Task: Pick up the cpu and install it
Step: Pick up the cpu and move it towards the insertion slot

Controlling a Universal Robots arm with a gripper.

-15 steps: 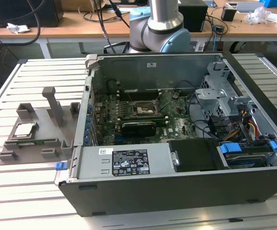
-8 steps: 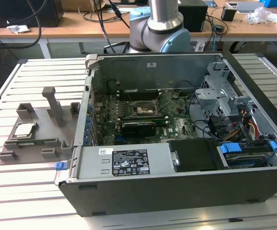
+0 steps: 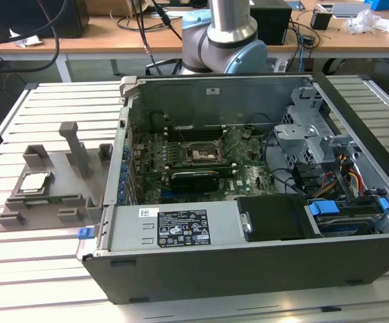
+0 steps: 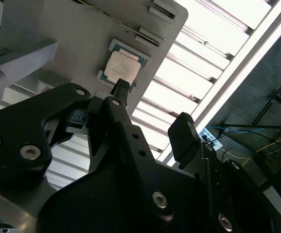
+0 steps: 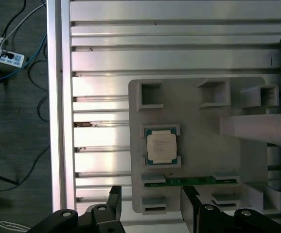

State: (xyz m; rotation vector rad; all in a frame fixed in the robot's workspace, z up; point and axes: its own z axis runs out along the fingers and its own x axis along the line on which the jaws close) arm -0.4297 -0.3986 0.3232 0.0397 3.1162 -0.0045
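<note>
1. Exterior view. My arm (image 3: pixel 229 30) stands behind the far wall of the open computer case (image 3: pixel 248 269). The dark socket (image 3: pixel 201 153) sits mid-board inside it. The grey fixture (image 3: pixel 58 171) lies on the slatted table (image 3: pixel 46 269), toward the table's edge at the exterior view's left and just beside the case. The cpu (image 3: pixel 34 182) rests flat in a pocket near the fixture's outer edge, well apart from the socket.

2. First wrist view. My gripper (image 5: pixel 151 199) hangs above the fixture with its fingers (image 5: pixel 114 198) apart and nothing between them. The cpu lies below and ahead of the fingertips, roughly in line with the gap. It is close to square, so it has no marked long axis, and its sides run parallel to the fixture's edges. A green memory strip (image 5: pixel 194 180) lies in a slot just beside the pocket. An upright post (image 5: pixel 257 128) rises near the fixture's opposite edge. Past the table's edge, cables and a power strip (image 5: pixel 4 56) lie on the floor.

3. Second wrist view. The spread fingers frame bare slats, and the cpu lies just past one fingertip, untouched. Judgement: approach from above looks unobstructed.
</note>
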